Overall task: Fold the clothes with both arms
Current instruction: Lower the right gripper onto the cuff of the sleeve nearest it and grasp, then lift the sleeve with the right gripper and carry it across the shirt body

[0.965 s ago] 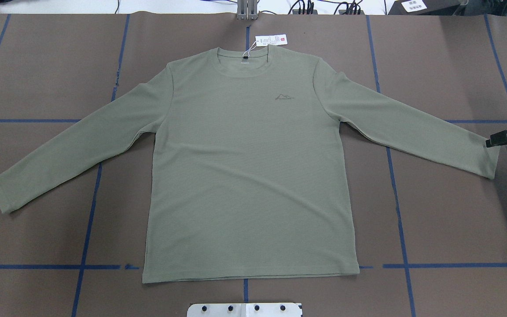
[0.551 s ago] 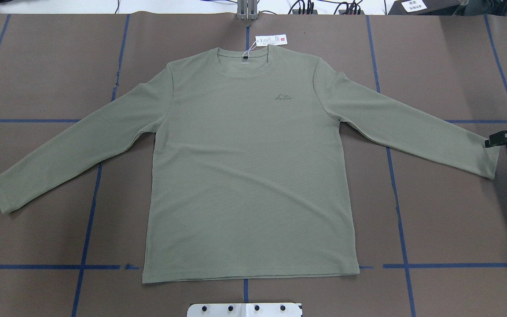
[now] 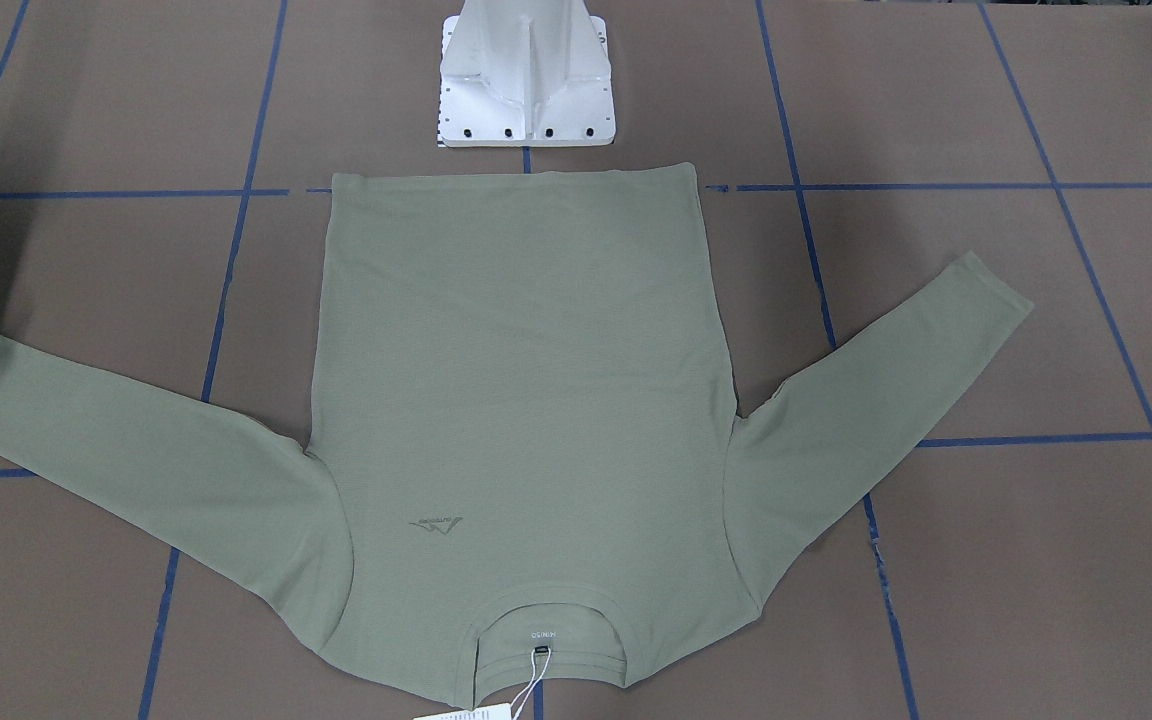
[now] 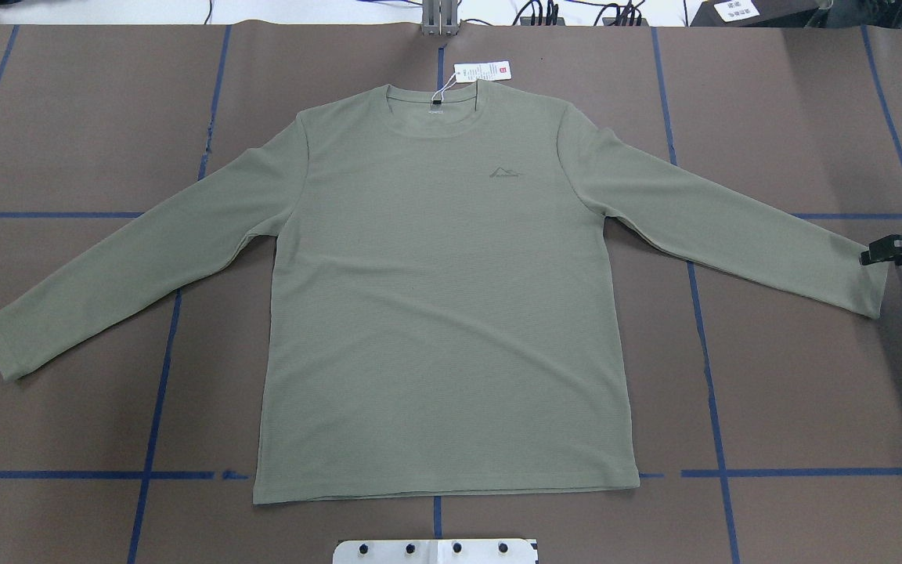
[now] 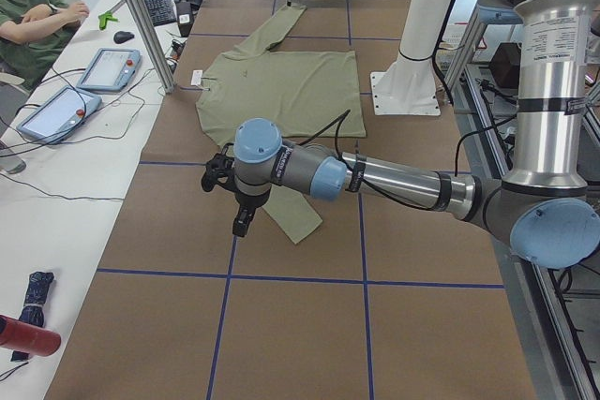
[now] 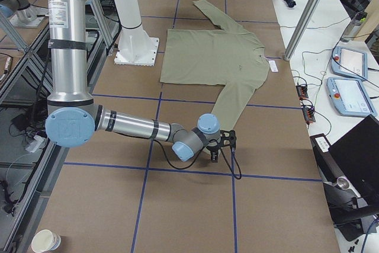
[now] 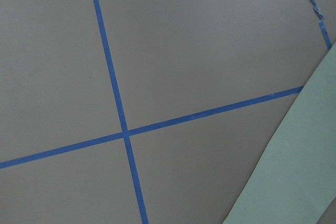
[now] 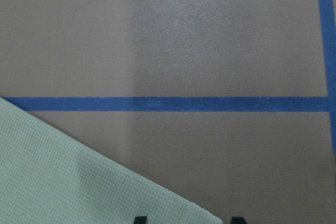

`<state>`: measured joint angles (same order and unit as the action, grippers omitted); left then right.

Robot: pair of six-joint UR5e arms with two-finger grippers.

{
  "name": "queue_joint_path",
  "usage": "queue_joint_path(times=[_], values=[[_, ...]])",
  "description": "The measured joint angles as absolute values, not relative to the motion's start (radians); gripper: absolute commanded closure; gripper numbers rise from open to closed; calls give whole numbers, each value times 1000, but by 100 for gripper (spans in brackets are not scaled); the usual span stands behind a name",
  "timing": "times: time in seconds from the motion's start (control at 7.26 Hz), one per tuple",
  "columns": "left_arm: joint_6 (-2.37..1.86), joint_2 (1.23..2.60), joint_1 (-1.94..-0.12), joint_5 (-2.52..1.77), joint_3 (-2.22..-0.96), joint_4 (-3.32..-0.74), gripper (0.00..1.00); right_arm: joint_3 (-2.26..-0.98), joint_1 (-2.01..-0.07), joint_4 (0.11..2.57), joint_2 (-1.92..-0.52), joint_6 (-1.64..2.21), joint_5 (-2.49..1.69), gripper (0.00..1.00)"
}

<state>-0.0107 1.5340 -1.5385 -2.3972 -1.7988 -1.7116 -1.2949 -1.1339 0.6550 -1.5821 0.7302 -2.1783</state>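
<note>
The sage-green long-sleeved shirt (image 4: 435, 313) lies flat and face up on the brown table, collar away from the robot, with a white hang tag (image 4: 482, 71) beyond the neck. My right gripper (image 4: 867, 255) is at the right sleeve's cuff (image 4: 866, 286). In the right wrist view its two black fingertips (image 8: 139, 219) stand apart, open, with the cuff's corner (image 8: 79, 182) between them. My left gripper (image 5: 241, 224) shows only in the exterior left view, hanging beside the left sleeve's cuff (image 5: 295, 217); I cannot tell whether it is open or shut. The left wrist view catches only the sleeve's edge (image 7: 294, 171).
The white pedestal base (image 3: 526, 80) stands just behind the shirt's hem. Blue tape lines (image 4: 153, 407) grid the table. Beyond the far edge, a person (image 5: 33, 16) sits at a desk with teach pendants (image 5: 108, 67).
My right gripper has crept slightly inward over the right cuff. The shirt has not moved.
</note>
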Motion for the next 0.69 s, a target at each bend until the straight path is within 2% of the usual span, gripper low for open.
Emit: queue_joint_path(times=[0.28, 0.69], values=[[-11, 1534, -1539, -2398, -1799, -1711, 0, -1294, -1133, 655, -1579, 731, -2179, 100], [-9, 1533, -1539, -2398, -1799, -1710, 0, -1349, -1136, 674, -1569, 737, -2223, 100]])
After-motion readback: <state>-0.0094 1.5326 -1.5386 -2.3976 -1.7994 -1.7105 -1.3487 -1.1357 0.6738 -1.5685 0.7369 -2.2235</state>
